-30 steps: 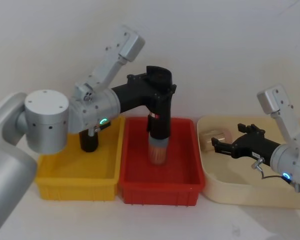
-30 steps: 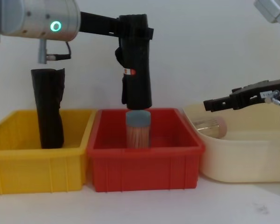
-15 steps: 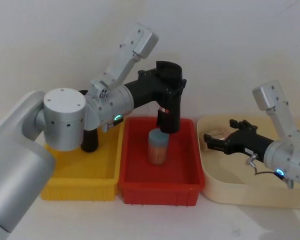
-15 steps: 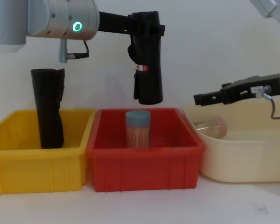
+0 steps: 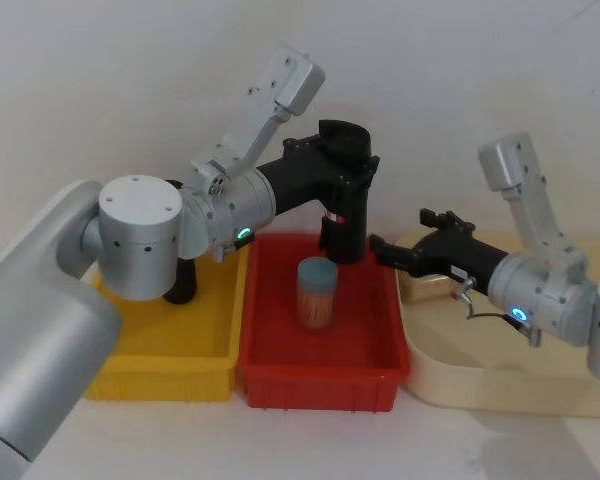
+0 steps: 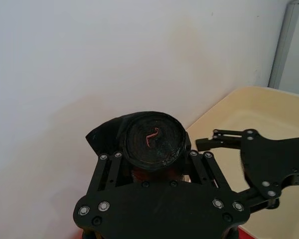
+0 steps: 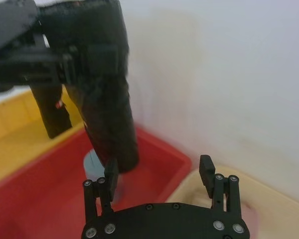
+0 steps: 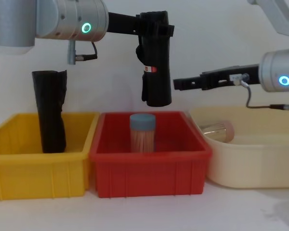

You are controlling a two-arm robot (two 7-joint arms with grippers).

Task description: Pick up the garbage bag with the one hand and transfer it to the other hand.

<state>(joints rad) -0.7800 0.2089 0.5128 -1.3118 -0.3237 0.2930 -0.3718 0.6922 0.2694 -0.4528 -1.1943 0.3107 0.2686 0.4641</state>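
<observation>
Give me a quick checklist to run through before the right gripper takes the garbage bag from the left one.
1. Is the left gripper shut on the garbage bag: ok.
2. Is the bag upright, with its lower half bare for a second grip: ok.
3. Is the right gripper open: ok.
4. Is the right gripper around the bag: not ok, its tips lie beside the roll.
5. Is the bag clear of the toothpick jar in the red bin below: ok, a gap shows.
</observation>
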